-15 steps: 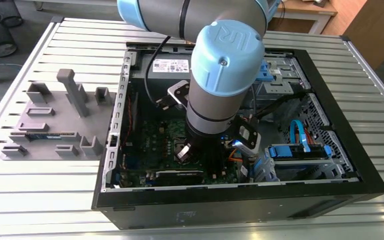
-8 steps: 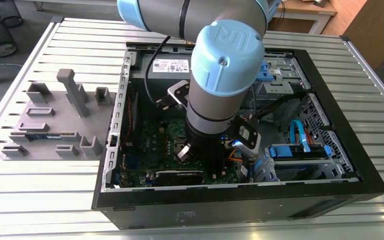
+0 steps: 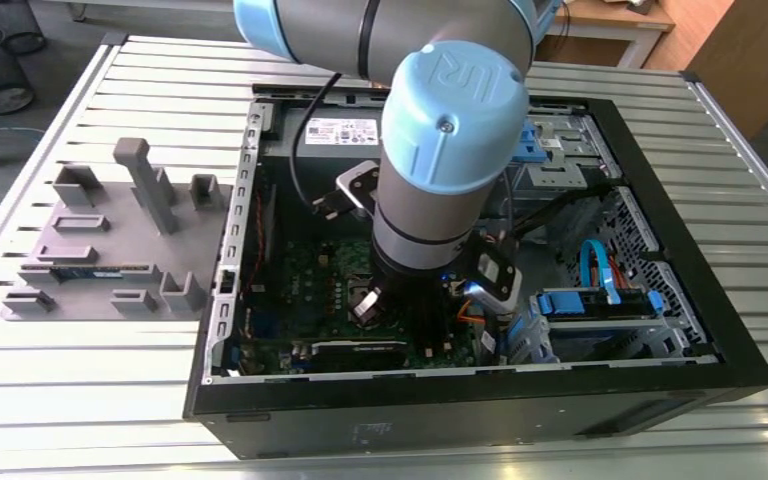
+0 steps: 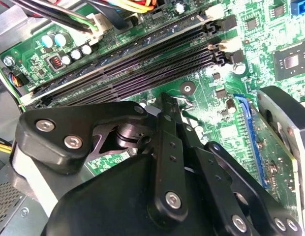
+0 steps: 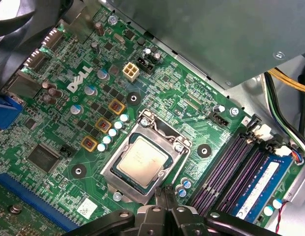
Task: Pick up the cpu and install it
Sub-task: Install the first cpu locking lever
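Observation:
The cpu (image 5: 142, 158), a flat silver square, lies inside the metal-framed socket (image 5: 110, 173) on the green motherboard (image 5: 157, 88) in the first wrist view. My gripper (image 5: 166, 193) hovers just off the socket's corner with its black fingers pressed together and nothing between them. In the second wrist view the gripper (image 4: 166, 101) points down at the board beside the memory slots (image 4: 142, 64). In the exterior view the arm (image 3: 424, 200) reaches down into the open computer case (image 3: 491, 400), and its wrist covers most of the socket area.
Black memory slots (image 5: 231, 167) and a memory stick with a blue label (image 5: 263, 184) run beside the socket. Cables (image 5: 285, 103) hang near the case wall. A grey fixture tray (image 3: 104, 250) lies on the slatted table at the exterior view's left. Blue drive parts (image 3: 598, 300) fill the case's right.

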Action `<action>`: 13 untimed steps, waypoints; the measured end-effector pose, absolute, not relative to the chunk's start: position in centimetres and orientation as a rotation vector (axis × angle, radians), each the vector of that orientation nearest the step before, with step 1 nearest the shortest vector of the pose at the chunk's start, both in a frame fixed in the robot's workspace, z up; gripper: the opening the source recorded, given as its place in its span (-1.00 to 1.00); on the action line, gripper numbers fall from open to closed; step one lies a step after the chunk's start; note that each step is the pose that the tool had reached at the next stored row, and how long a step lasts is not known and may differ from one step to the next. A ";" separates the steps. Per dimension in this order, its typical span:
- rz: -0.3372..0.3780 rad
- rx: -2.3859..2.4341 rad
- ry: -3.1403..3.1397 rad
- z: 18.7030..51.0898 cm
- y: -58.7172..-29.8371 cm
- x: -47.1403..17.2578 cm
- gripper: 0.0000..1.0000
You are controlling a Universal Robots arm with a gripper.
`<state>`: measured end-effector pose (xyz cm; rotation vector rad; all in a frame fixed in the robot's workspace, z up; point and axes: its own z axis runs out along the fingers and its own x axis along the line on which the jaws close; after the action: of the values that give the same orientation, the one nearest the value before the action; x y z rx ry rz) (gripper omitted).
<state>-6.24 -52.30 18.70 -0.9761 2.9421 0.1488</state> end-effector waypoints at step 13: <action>0.149 -0.943 2.952 18.8 -52.7 -6.2 -0.79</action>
<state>-6.24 -52.65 18.76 -0.9428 2.9517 0.1486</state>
